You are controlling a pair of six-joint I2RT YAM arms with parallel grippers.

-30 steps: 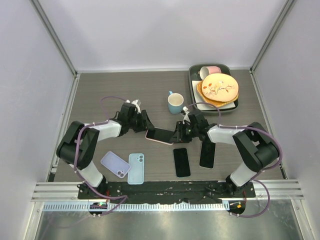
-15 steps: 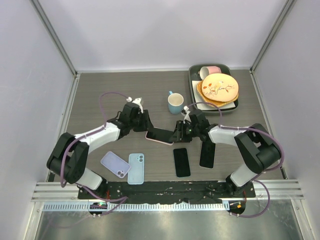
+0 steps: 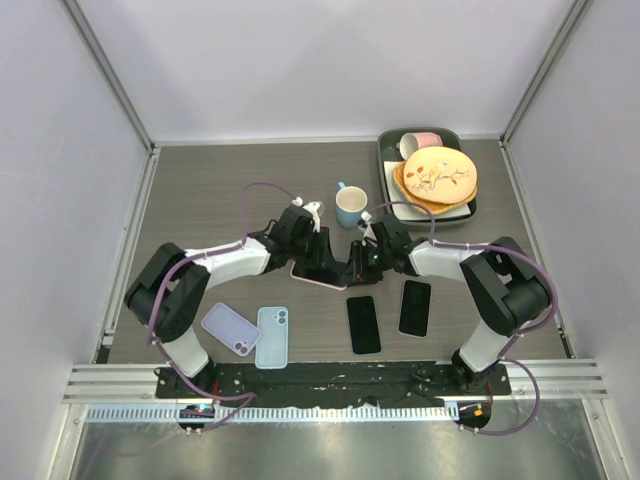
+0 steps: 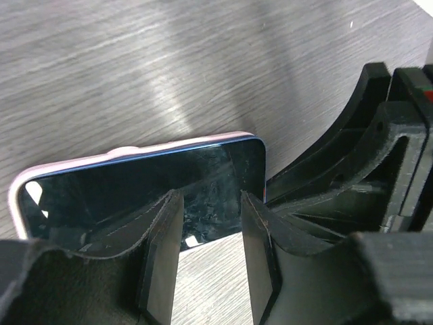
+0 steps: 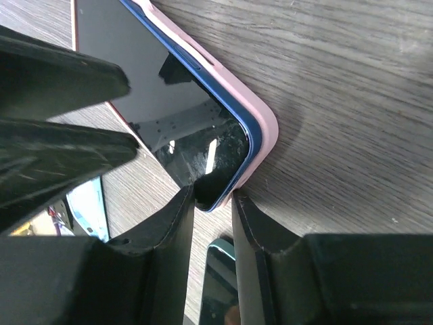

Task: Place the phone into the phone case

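A dark-screened phone with a blue rim [image 4: 128, 186] lies in a pink case [image 5: 260, 115] on the table between my two grippers [image 3: 318, 274]. My left gripper [image 4: 211, 203] is open, its fingertips [image 4: 168, 217] over the phone's near long edge, close to its right end. My right gripper [image 5: 213, 196] is closing on the phone's corner, one tip on the screen side and one on the pink case. In the top view the left gripper [image 3: 315, 252] and the right gripper [image 3: 360, 262] almost touch. A purple case [image 3: 231, 328] and a light blue case [image 3: 272, 336] lie at the front left.
Two black phones [image 3: 363, 324] [image 3: 415, 307] lie near the front edge. A blue mug [image 3: 350, 207] stands just behind the grippers. A tray [image 3: 384, 170] with plates and a pink cup [image 3: 426, 141] sits at the back right. Side walls enclose the table.
My left gripper has moved right along the phone, close to the right gripper. The right gripper's arm has shifted slightly, and the black phone beneath it now shows fully.
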